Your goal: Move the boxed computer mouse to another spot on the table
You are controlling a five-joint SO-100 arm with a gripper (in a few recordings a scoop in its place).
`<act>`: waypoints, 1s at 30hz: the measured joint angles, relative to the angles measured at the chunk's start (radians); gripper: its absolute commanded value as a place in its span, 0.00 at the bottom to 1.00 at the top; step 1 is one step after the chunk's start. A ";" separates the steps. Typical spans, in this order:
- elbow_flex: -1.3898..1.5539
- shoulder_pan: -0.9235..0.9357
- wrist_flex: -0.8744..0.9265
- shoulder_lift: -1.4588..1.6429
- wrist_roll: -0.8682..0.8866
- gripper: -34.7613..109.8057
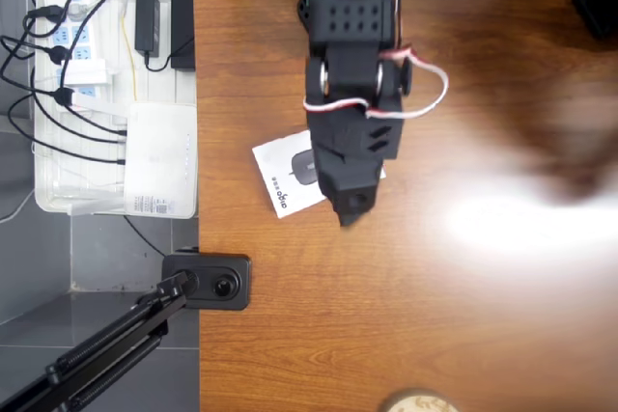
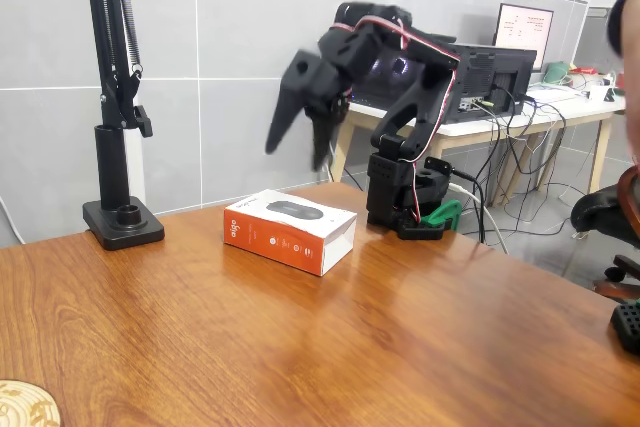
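Fixed view: box (image 2: 290, 230) lies flat on table (image 2: 330, 347), its orange side lettering too small to read. Bent arm holds the gripper (image 2: 302, 144) above it, jaws spread, empty.

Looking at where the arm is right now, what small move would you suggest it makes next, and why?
Probably lower the gripper straight down. In the fixed view it hangs open above the boxed computer mouse, touching nothing, and the box lies flat on the table; the overhead view puts the arm over the box.

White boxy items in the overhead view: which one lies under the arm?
The boxed computer mouse on the table, mouse pictured on top. The white router-like device sits off the tabletop, at picture left.
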 measured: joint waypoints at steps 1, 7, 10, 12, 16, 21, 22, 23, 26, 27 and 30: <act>0.029 0.018 -0.103 0.018 0.063 0.24; 0.164 0.054 -0.920 0.038 0.141 0.24; 0.245 0.044 -1.393 -0.035 0.072 0.24; 0.262 0.058 -1.681 -0.037 0.051 0.24; 0.299 0.064 -2.121 -0.083 -0.077 0.24; 0.357 -0.026 -2.668 -0.178 -0.137 0.24; 0.387 -0.023 -2.701 -0.149 -0.143 0.24; 0.422 -0.008 -2.723 -0.110 -0.146 0.24; 0.584 0.029 -2.752 0.055 -0.163 0.24; 0.643 0.060 -2.758 0.120 -0.169 0.24; 0.799 0.103 -2.760 0.290 -0.179 0.24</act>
